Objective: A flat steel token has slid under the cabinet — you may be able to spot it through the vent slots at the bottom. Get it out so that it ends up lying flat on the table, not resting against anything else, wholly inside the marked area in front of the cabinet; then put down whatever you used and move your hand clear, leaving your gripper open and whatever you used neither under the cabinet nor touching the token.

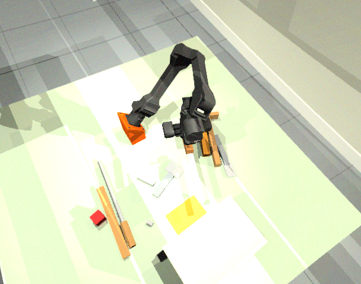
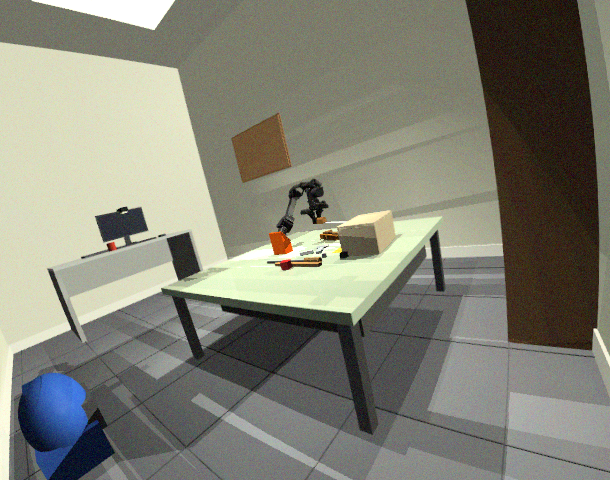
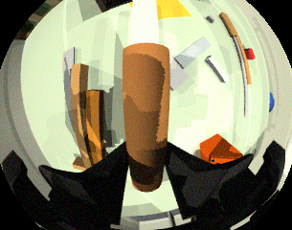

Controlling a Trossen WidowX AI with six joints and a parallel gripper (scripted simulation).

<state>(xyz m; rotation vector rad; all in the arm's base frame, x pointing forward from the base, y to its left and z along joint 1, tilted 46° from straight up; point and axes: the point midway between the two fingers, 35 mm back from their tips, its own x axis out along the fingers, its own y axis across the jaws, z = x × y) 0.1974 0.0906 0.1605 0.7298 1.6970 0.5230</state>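
Closed hard on the brown wooden handle (image 3: 145, 122) of a flat-bladed tool, the hand (image 1: 190, 136) is hovering over the middle of the counter (image 2: 315, 302). Its jaws are standing partly apart because the handle fills the gap between them. The tool's pale blade (image 3: 145, 0) is pointing ahead toward the yellow marked area (image 1: 185, 214), and the cabinet (image 2: 367, 232) is sitting just beyond that area, nearer the counter's right edge in the exterior view.

Judging by this, the task is only getting going. A tool is in hand and lined up, but the blade is not yet reaching the cabinet's base. Nothing is lying on the yellow patch in any view.

The steel token is not showing itself anywhere I can be sure of. Glare is washing out the cabinet in the top view, and the vent slots are too small to make out from the exterior camera, so the token is presumably lying underneath. A small grey piece (image 1: 149, 223) is lying on the counter beside the marked area, though I cannot tell what it is.

Left to do: slide the blade under the cabinet, sweep the token out flat onto the yellow, set the tool down away from both, then open the hand and withdraw.
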